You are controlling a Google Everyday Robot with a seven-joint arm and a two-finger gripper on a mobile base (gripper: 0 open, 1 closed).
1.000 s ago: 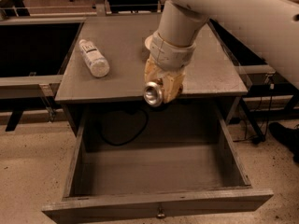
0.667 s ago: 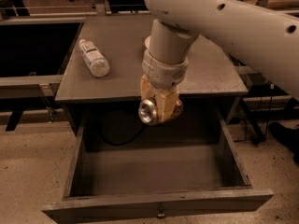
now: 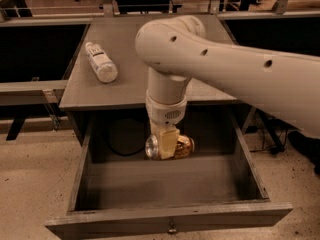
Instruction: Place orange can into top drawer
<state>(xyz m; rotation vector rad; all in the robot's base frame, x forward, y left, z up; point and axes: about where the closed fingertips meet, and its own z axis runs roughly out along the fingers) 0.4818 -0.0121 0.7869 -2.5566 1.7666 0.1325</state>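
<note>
Since the earlier frames, we see the small, shiny orange-gold and brown metal orange can [image 3: 184, 146] carried lower. It was level with the front edge of the worktop and now hangs below that edge, inside the opening of the drawer. We find the can lying on its side, its silver end facing left and towards us. It sits over the rear middle part of the drawer, and we cannot tell whether it touches the bottom.

We see the cream-coloured gripper [image 3: 167, 147] pointing straight down from the wrist, its jaws pinching the can across its body. The thick white arm [image 3: 235, 69] reaches in from the right and bends down over the worktop's front edge.

Around the can we see the wide, shallow grey wooden top drawer [image 3: 80, 159] pulled fully out, with its flat front panel nearest us and a small metal knob [image 3: 172, 229] at the panel's centre. A black cable [image 3: 117, 146] loops in the dark space behind the drawer.

Above it we see the flat grey worktop [image 3: 125, 86]. On its left part a clear plastic bottle [image 3: 101, 62] with a white cap lies on its side, well apart from the gripper.
</note>
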